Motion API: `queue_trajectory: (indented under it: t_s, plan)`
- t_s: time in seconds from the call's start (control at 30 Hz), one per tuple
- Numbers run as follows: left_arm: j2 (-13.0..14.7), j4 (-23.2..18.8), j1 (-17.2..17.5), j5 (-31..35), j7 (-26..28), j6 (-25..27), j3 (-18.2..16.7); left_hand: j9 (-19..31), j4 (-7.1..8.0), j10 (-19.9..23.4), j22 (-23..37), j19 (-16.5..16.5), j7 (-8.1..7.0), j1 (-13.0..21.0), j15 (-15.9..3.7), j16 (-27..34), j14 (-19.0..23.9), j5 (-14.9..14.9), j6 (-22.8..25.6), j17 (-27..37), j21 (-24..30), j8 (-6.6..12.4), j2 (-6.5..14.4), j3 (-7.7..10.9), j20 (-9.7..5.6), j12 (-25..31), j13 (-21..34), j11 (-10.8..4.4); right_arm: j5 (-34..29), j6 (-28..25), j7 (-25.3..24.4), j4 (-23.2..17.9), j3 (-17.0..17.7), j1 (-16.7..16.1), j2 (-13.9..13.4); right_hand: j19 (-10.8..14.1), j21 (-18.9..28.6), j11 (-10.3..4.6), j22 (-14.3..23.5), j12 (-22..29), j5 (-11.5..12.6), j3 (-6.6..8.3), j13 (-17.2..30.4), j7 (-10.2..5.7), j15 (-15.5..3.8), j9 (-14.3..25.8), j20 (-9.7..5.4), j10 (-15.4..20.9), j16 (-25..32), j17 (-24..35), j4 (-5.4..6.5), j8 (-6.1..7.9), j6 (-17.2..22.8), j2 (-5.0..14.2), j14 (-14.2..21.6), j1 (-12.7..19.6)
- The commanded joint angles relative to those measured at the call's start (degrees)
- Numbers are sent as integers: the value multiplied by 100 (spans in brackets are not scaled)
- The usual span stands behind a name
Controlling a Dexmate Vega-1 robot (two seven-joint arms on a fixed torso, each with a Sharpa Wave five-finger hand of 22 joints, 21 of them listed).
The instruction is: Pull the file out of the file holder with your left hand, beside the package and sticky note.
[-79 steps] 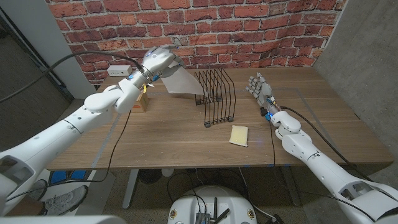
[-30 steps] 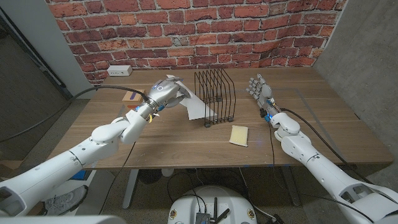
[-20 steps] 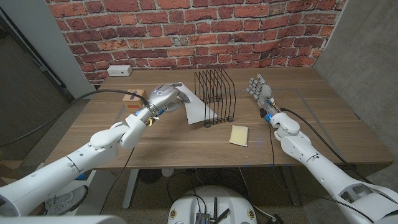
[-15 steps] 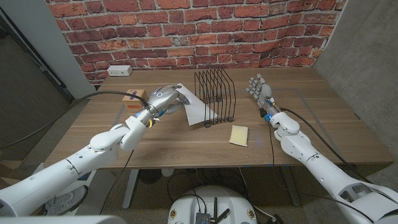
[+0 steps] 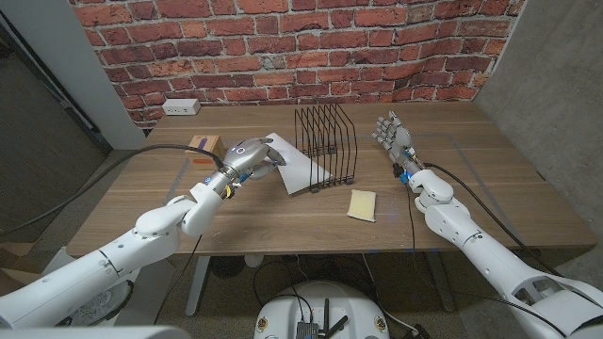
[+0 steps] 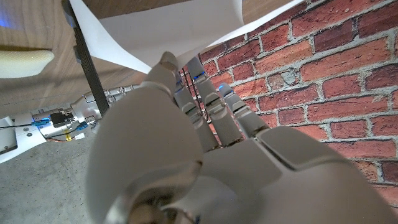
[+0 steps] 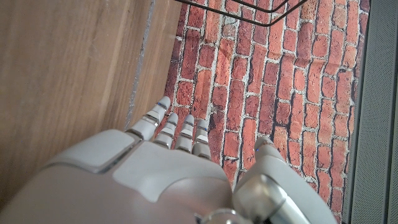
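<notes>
The white file [image 5: 300, 170] has its right corner inside the black wire file holder [image 5: 326, 143] and lies low over the table against the holder's left side. My left hand [image 5: 249, 156] grips its left edge; in the left wrist view the fingers [image 6: 186, 99] close on the white file [image 6: 168, 31]. The brown package [image 5: 203, 144] sits just left of that hand. The yellow sticky note [image 5: 362, 203] lies in front of the holder, and shows as a pale pad [image 6: 22, 63] in the left wrist view. My right hand [image 5: 391, 131] stands upright right of the holder, fingers apart, holding nothing.
A white power outlet box [image 5: 180, 106] sits at the back left by the brick wall [image 5: 377, 47]. The table's wooden top [image 5: 283, 221] stretches in front of the holder. The holder's upper wires show in the right wrist view.
My left hand has carried the file down and forward from near the wall to the table beside the holder. The right hand has not moved.
</notes>
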Motion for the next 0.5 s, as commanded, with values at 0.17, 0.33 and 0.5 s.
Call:
queue_trajectory:
  t_s: [0.17, 0.33, 0.5]
  plan:
    - [113, -249, 406, -196, -127, 443, -168, 18, 3, 6, 15, 52, 5, 52, -562, -23, -21, 28, -9, 7, -10, -22, 20, -9, -916, 30, 20, -17, 1, 14, -34, -42, -4, -39, 16, 50, 36, -6, 23, 18, 36, 9, 17, -12, 2, 6, 23, 43, 40, 18, 15, 36, 72, 306, 33, 3]
    - [121, -299, 491, -271, -166, 541, -188, 18, 4, 10, 14, 52, 2, 51, -562, -23, -21, 29, -9, 8, -10, -22, 20, -10, -916, 32, 20, -18, -7, 23, -36, -52, -9, -46, 17, 48, 35, -5, 23, 18, 36, 9, 17, -12, 7, 6, 28, 42, 41, 18, 16, 36, 72, 306, 34, 2]
    - [112, -317, 565, -366, -191, 626, -201, 19, 3, 7, 14, 53, 3, 49, -561, -23, -22, 29, -9, 8, -11, -21, 15, -13, -915, 31, 20, -16, -21, 14, -61, -73, -13, -51, 14, 48, 35, -6, 23, 18, 36, 8, 17, -10, 6, 6, 32, 44, 39, 19, 17, 35, 71, 306, 30, 1]
